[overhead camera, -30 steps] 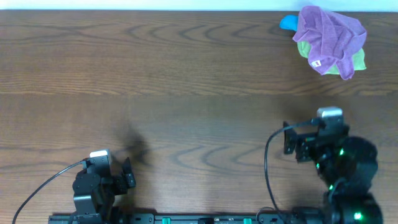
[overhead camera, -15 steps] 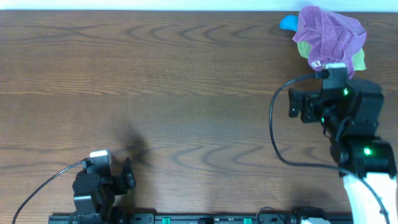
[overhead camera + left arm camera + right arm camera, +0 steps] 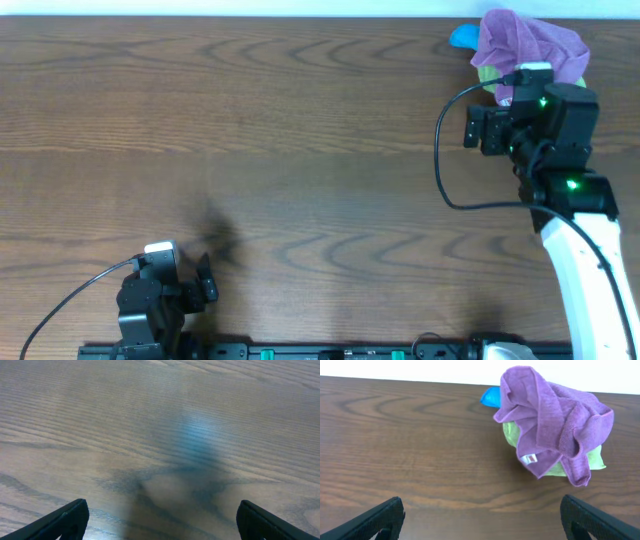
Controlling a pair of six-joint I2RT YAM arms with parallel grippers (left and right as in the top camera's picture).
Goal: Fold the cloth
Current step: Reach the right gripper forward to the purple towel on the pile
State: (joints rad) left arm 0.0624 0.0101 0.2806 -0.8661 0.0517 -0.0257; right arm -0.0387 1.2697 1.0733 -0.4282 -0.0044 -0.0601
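A crumpled purple cloth (image 3: 530,40) lies on top of a green cloth (image 3: 575,98) and a blue one (image 3: 462,37) at the far right back of the table; all three show in the right wrist view, purple (image 3: 547,415), green (image 3: 550,462), blue (image 3: 490,396). My right gripper (image 3: 482,519) is open and empty, just in front of the pile and well above the table; the overhead view shows the arm (image 3: 530,105) reaching over the pile's near edge. My left gripper (image 3: 160,520) is open and empty over bare wood at the front left.
The wooden table (image 3: 300,150) runs to a white back edge just behind the cloth pile. The left arm (image 3: 160,295) rests at the front edge with its cable trailing left.
My right arm has moved from the front right toward the back, up to the cloth pile. The left arm has not moved.
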